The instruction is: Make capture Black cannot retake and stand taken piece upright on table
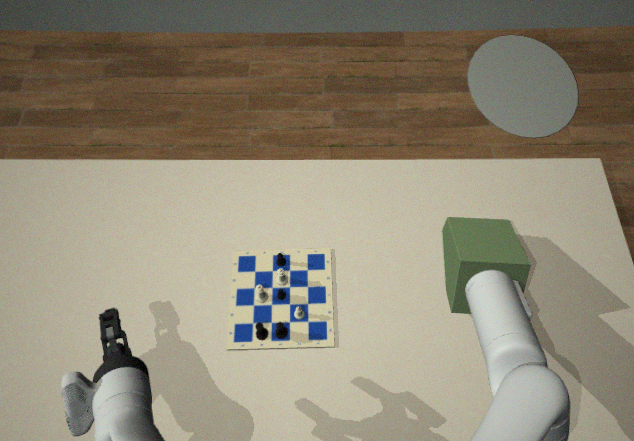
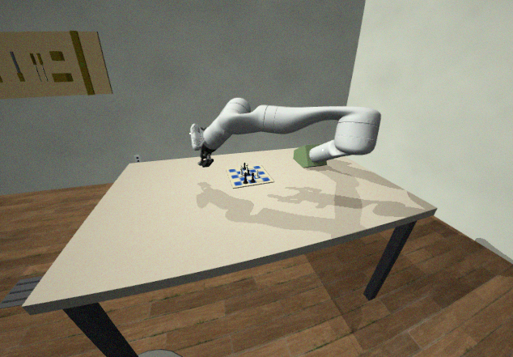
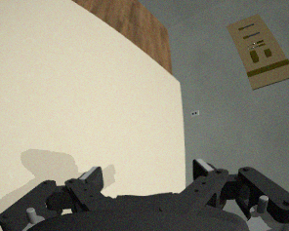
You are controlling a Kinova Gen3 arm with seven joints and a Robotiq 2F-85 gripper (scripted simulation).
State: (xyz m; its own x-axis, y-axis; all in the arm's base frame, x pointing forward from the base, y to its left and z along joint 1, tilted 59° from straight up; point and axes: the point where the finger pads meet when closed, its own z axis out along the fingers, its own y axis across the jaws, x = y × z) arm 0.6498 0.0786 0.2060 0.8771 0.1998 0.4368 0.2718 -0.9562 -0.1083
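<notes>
Chessboard (image 1: 331, 298) mid-table, open tool (image 1: 109, 323) well off its edge.

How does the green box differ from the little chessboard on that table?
The green box is a solid block rising off the table; the chessboard is a thin flat sheet. The box is one plain green; the board is checkered blue and cream. The arm rises from the box, while the board carries small black and white pieces. The box sits toward the table's right side in the top view; the board lies nearer the middle. Both rest on the same table.

Table (image 1: 153, 221) with chessboard (image 1: 331, 298), green block (image 1: 481, 251)
</notes>
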